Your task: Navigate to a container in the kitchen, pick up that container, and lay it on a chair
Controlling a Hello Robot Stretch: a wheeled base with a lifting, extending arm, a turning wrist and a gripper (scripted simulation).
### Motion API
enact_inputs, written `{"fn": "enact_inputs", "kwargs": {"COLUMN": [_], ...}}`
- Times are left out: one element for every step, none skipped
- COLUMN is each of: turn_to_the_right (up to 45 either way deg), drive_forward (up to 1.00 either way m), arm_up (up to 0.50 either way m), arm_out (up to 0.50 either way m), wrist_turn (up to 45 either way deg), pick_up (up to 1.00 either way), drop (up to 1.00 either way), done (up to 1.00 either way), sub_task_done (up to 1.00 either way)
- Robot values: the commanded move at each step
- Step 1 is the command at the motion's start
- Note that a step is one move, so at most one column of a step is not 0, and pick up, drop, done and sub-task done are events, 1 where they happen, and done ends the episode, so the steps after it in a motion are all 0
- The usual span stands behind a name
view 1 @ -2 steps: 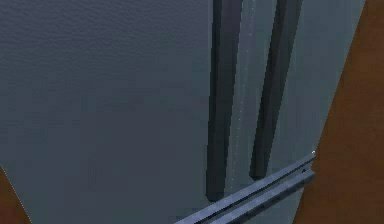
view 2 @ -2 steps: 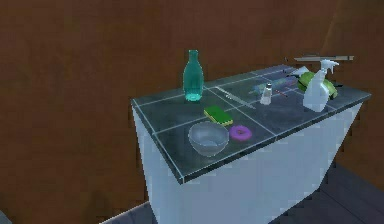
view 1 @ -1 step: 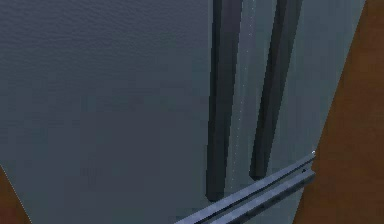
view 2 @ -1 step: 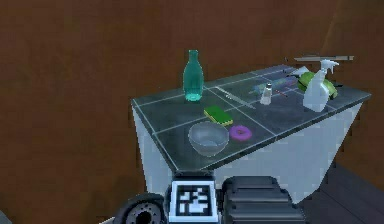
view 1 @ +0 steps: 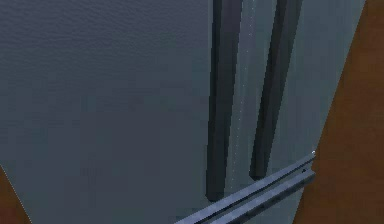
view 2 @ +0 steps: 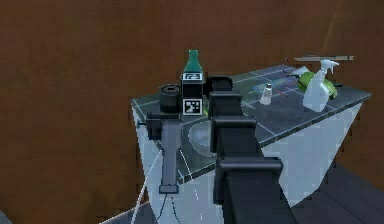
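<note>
1. Evidently drawn up beside a counter (view 2: 330,125) with a dark top; takes the green bottle (view 2: 193,62) at the top's far edge as landmark for everything below.
2. Right of the green bottle: a small pale shaker (view 2: 267,93), then a spray bottle (view 2: 318,88), both well apart from the arm (view 2: 245,170).
3. Directly in front of the green bottle: 2 white marker squares (view 2: 190,90) at the arm's end. Below and left of the bottle: the gripper (view 2: 165,170), dark-bodied, with thin fingers aimed toward the counter's near edge.
4. Below the green bottle, between gripper and arm: a pale round dish-like shape (view 2: 200,135), flat on the top and half hidden. Probably the container, though too blurred to say for sure.
5. Cannot tell how wide the fingers stand, nor whether anything is held, with counter things at and behind the far end.
6. Decisive relation, as a judgement: lies just right of the gripper and below the green bottle, close in. Looks round, so offers no long axis to line up with. Only 1 arm, so no choice of side. Cannot tell whether over, beside or touching.
7. Away from the green bottle, in the forward view: a grey fridge door (view 1: 100,100) with 2 dark upright handles (view 1: 222,100).
8. Judged stage: at the pickup, not yet past it.
</note>
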Motion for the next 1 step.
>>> {"fn": "enact_inputs", "kwargs": {"turn_to_the_right": [0.0], "drive_forward": [0.00], "arm_up": [0.00], "arm_out": [0.00], "wrist_turn": [45.0], "pick_up": [0.00], "drop": [0.00], "done": [0.00], "sub_task_done": [0.00]}}
